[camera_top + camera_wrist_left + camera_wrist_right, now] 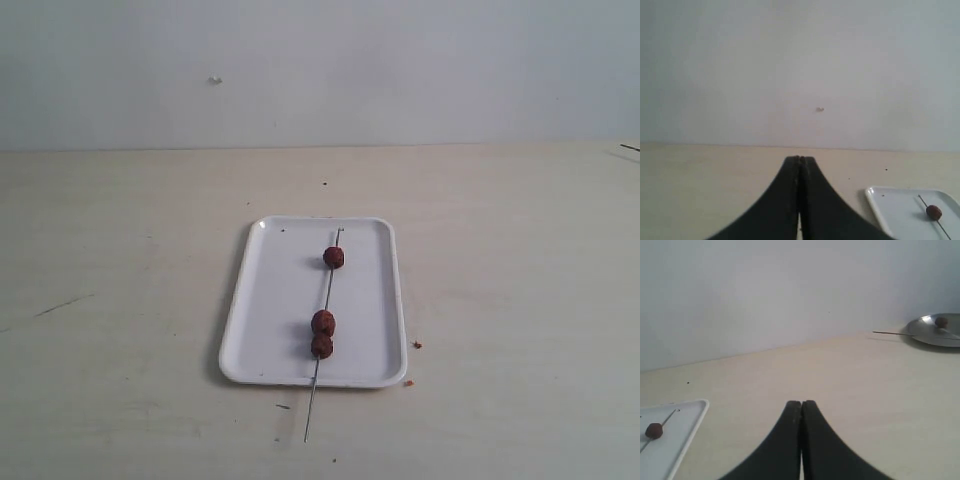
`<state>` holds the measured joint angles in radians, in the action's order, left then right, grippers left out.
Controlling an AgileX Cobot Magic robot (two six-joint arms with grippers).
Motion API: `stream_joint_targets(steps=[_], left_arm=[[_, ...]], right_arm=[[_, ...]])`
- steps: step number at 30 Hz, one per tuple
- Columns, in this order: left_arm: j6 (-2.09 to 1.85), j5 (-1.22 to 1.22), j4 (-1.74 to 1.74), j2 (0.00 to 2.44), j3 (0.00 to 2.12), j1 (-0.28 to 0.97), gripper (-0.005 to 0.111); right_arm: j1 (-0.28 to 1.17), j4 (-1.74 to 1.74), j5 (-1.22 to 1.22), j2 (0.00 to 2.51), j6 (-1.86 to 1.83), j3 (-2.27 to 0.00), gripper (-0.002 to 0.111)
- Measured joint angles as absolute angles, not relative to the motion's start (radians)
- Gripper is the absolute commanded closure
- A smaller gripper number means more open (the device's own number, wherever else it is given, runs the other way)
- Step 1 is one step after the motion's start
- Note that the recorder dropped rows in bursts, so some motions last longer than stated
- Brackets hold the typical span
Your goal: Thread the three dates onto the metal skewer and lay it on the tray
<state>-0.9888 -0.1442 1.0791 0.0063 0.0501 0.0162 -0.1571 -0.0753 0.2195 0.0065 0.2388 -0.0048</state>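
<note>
SKEWER: the skewer [330, 290] lies on the tray [270, 300]. Its long axis follows the tray's length, from near the far rim, over the near rim and out above the tabletop [120, 300].
DATES: all three are threaded. The far date [334, 257] sits alone toward the far end. The middle date [323, 322] and near date [322, 346] touch each other close to the near rim.
LEFT ARM: the left tool [799, 162] is clenched, jaws pressed flat together with nothing between them, above bare tabletop and well apart from the tray.
RIGHT ARM: the right tool [801, 406] is likewise clenched and empty, also clear of the tray.
TRAY AND TOOLS: the tray sits between the two tools. Each wrist view catches one corner of it and the far date. Neither tool shows in the exterior view.
NEARER ARM: the skewer rests a shade right of the tray's midline in the exterior view, so the right arm is judged marginally nearer. The margin is too slight to be sure.
STAGE: judged complete, with the loaded skewer down on the tray.
IF TOUCHED AGAIN: a tool would need to close across the rod's axis, on the bare stretch between the far date and the pair.
RISK: the overhanging tip could pivot on the near rim if bumped.
</note>
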Motion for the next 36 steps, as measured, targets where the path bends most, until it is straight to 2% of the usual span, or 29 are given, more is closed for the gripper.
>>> stream_joint_targets(steps=[3,11,16,36], left_arm=[[-0.847,-0.157,0.938,0.006,0.05,0.016,0.107],[0.099,-0.359,0.032,0.006,0.048,0.016,0.107],[0.236,-0.418,-0.29,0.006,0.047,0.016,0.107],[0.255,-0.42,-0.263,0.006,0.047,0.012,0.107]], right_arm=[[-0.157,-0.075,0.22,0.007,0.239,-0.005,0.108],[-0.157,-0.075,0.22,0.007,0.239,-0.005,0.108],[-0.157,-0.075,0.22,0.007,0.239,-0.005,0.108],[-0.157,-0.075,0.22,0.007,0.239,-0.005,0.108]])
